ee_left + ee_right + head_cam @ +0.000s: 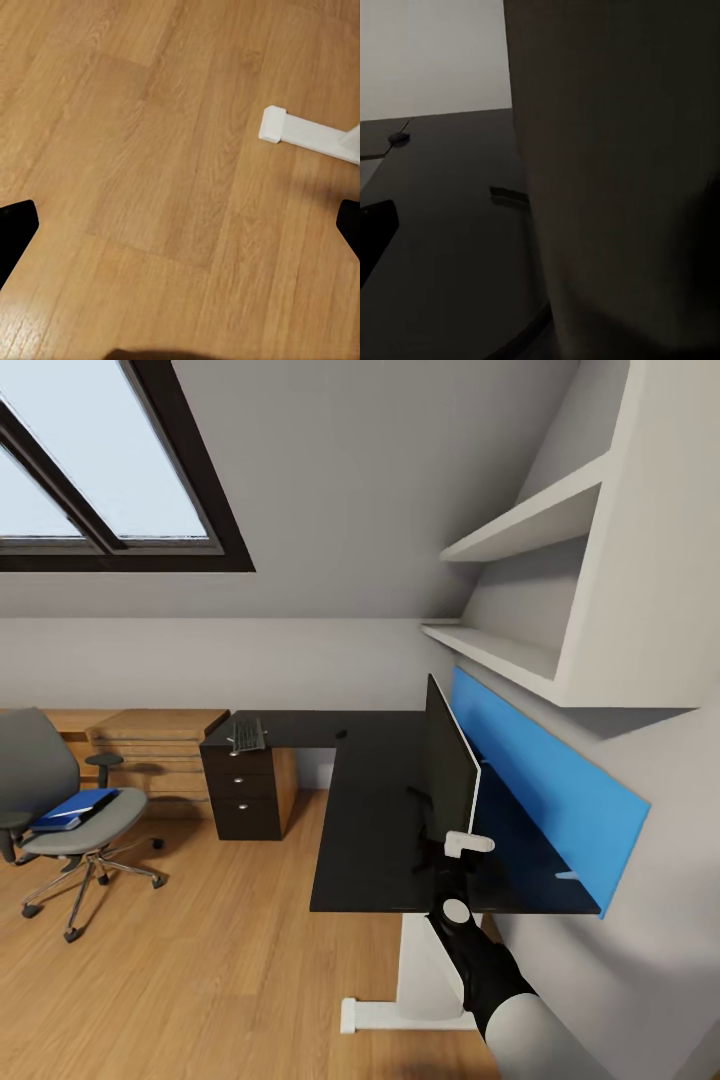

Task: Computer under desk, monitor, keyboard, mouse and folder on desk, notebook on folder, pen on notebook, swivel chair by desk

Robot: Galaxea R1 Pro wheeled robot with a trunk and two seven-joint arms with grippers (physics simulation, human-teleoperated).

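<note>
Right claw (447, 857) is open beside the monitor's edge on the counter (365, 840); placing step; next, fetch the keyboard (246, 735).

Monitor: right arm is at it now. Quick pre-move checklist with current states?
1. monitor on the desk: ok, it stands upright near the blue wall panel.
2. right gripper grip on the monitor: not ok, it sits at the monitor's lower edge but the jaws are open.
3. keyboard on the desk: ok, but far from the monitor, on the far wing.
4. folder moved to the desk: not ok, it lies on the swivel chair.
5. left gripper: ok, open over bare floor.
</note>
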